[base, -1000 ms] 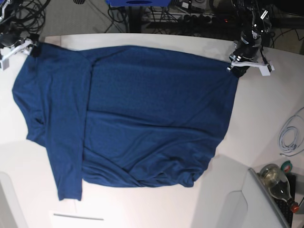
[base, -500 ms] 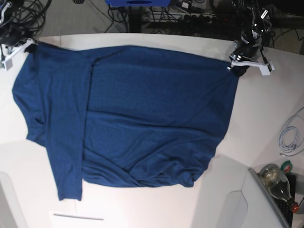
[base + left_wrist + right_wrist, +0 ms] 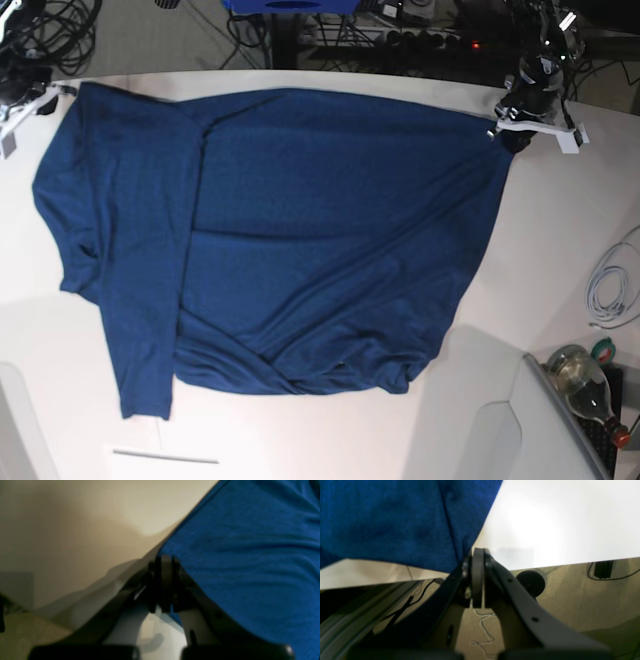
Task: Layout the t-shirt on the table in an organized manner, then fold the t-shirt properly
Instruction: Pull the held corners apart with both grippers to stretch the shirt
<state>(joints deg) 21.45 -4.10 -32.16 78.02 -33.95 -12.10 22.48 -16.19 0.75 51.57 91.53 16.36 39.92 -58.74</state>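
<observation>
Base view shows clutter around the table (image 3: 560, 250): a coiled white cable (image 3: 612, 285) lies near its right edge, and a glass bottle (image 3: 585, 385) with a red cap and a roll of green tape (image 3: 604, 350) sit beside a keyboard (image 3: 612, 425) at the lower right corner. Dark cables (image 3: 60, 30) tangle on the floor past the far edge, along with a power strip (image 3: 400, 40) and a blue object (image 3: 290, 5). None of these touch the shirt (image 3: 270, 240).

The shirt lies spread over most of the tabletop, dark blue and unprinted. One side is folded inward, leaving a long straight edge running down from the far side, and a narrow strip of cloth reaches toward the near edge. Diagonal wrinkles cross the lower half, and the near hem is bunched and curled.

The left gripper (image 3: 512, 133) pinches the shirt's far right corner; in the left wrist view its jaws are pressed together on the blue edge (image 3: 172, 585). The right gripper (image 3: 52, 92) sits at the far left corner, and in the right wrist view its jaws are closed and empty beside a fold of cloth (image 3: 467, 557) at the table's edge.
</observation>
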